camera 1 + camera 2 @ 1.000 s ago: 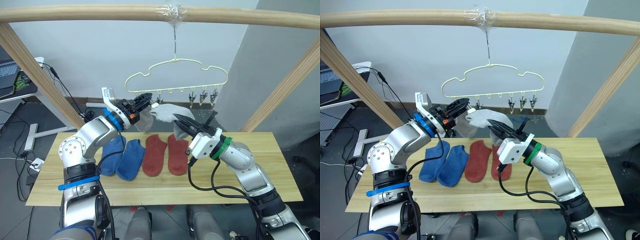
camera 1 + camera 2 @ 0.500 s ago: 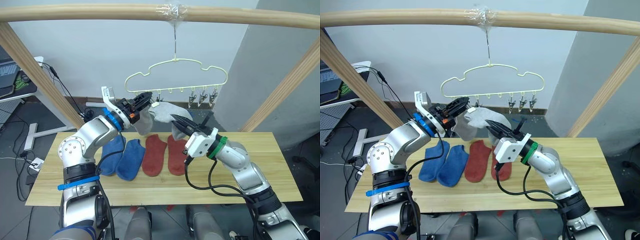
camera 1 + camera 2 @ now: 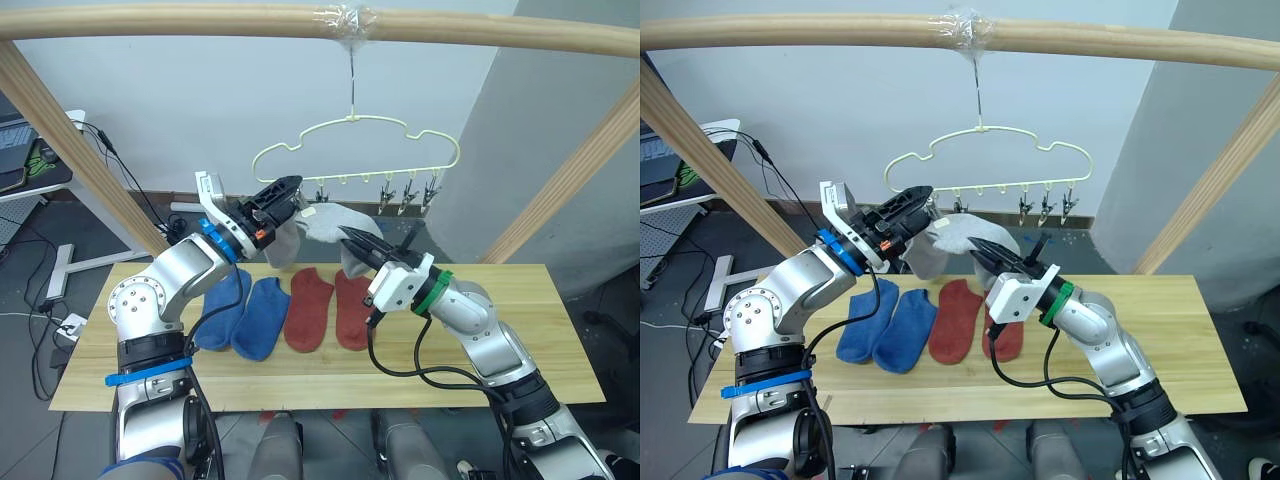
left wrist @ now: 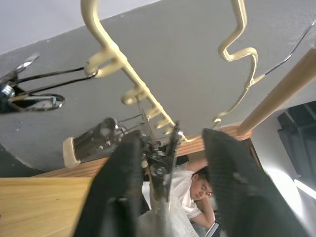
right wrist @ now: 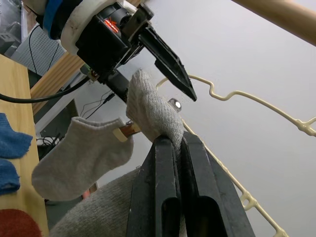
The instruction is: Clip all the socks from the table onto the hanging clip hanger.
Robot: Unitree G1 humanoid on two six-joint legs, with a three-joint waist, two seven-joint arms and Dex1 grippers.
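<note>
The pale yellow-green clip hanger [image 3: 355, 150] hangs from the top pole, with several metal clips [image 3: 408, 197] along its bar. My left gripper [image 3: 288, 193] is open, and one clip [image 4: 160, 158] sits between its spread fingers [image 4: 126, 187]. One light grey sock [image 3: 283, 245] dangles just below it. My right gripper [image 3: 357, 240] is shut on a second light grey sock [image 3: 335, 220] and holds its edge up beside that clip. Two blue socks [image 3: 245, 315] and two red socks [image 3: 330, 308] lie flat on the table [image 3: 500, 330].
A thick wooden pole frame [image 3: 200, 22] spans overhead, and slanted posts [image 3: 70, 140] stand on both sides. Cables and a desk are on the floor to the left. In the left wrist view a person in a white shirt [image 4: 190, 192] shows beyond the table.
My left gripper has gone from shut at the clip to open, and that arm has shifted slightly left. The right gripper has carried the grey sock a little closer to the clip.
</note>
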